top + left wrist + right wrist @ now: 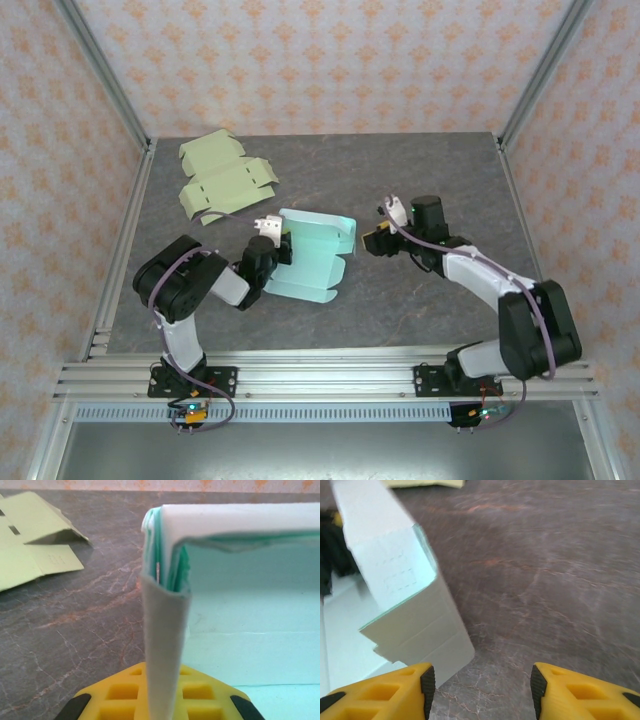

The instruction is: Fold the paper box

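So at that moment the mint paper box (315, 262) sat near the middle of the table (430, 310), a bit left of centre, between my two arms. It was half shaped: base flat on the stone-look surface, a couple of walls standing up, and one flap sticking out flat at the near side.

My left gripper (270, 238) was pinched tight on the box's left wall. From the left wrist camera that wall looked doubled over, the layers of card pressed together and rising straight up between my yellow pads (125, 692). The box's pale floor ran off to the right of it, and the far wall bent over the top of the frame.

My right gripper (373, 240) was just off the box's right side with its fingers (395, 690) spread and nothing between them. The right wrist camera showed the raised right-hand wall leaning in on the left, its corner close to my left-side finger. I honestly couldn't tell whether that finger was touching the card or just beside it. Bare table filled the gap between the fingers.

The other blank (225, 180), pale green and mostly flat, lay at the back left of the table, well apart from the box.
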Robot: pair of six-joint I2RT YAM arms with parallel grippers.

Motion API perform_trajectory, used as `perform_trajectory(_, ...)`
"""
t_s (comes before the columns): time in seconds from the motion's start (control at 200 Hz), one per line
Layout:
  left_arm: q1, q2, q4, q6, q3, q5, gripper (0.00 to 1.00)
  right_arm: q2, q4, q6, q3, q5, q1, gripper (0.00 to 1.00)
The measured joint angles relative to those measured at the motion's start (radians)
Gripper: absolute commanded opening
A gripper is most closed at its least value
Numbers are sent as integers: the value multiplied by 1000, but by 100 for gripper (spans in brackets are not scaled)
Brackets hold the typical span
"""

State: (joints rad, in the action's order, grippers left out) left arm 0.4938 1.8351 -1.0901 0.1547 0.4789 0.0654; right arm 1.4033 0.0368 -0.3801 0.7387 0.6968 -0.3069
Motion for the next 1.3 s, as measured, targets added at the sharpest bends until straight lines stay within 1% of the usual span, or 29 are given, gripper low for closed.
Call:
perform_trajectory(0.08, -10, 0, 11, 14, 1, -40, 0, 49, -32, -92, 43, 77, -3, 54)
perform_trajectory(0.14, -11, 0, 22, 24, 3, -64, 0, 75, -52, -134, 83, 113, -13, 52)
perform_trajectory(0.185, -11, 0, 29, 32, 6, -83, 0, 86, -58, -153, 110, 127, -26, 48)
perform_trajectory(0.25, -11, 0, 33, 40, 11, -99, 0, 101, -58, -171, 138, 137, -49, 39)
perform_trajectory(0.34, -12, 0, 41, 48, 20, -112, 0, 129, -55, -174, 158, 142, -80, 34)
perform_trajectory(0.445, -15, 0, 65, 59, 20, -114, 0, 147, -45, -158, 158, 137, -105, 35)
perform_trajectory(0.506, -16, 0, 72, 75, 20, -114, 0, 146, 2, -125, 144, 109, -121, 35)
perform_trajectory(0.606, -16, 0, 82, 103, 20, -106, 0, 142, 153, -19, 72, -4, -165, 36)
perform_trajectory(0.726, -16, 0, 90, 121, 20, -84, 0, 141, 320, 120, -15, -200, -255, 39)
perform_trajectory(0.796, -16, -2, 92, 133, 20, -73, 0, 145, 389, 169, -33, -295, -299, 42)
perform_trajectory(0.901, -15, -21, 98, 143, 20, -52, 0, 178, 479, 220, -34, -409, -332, 42)
perform_trajectory(0.951, -8, -32, 101, 142, 20, -43, 0, 202, 510, 233, -31, -468, -341, 39)
perform_trajectory(1.081, 16, -36, 119, 143, 27, -19, 0, 258, 551, 266, -11, -657, -374, 27)
perform_trajectory(1.181, 36, -50, 155, 144, 34, 10, 0, 300, 556, 293, 20, -808, -408, 26)
perform_trajectory(1.251, 54, -63, 175, 144, 41, 27, 0, 327, 555, 314, 49, -928, -437, 17)
perform_trajectory(1.301, 61, -69, 189, 149, 48, 43, 0, 343, 553, 343, 69, -1007, -455, 16)
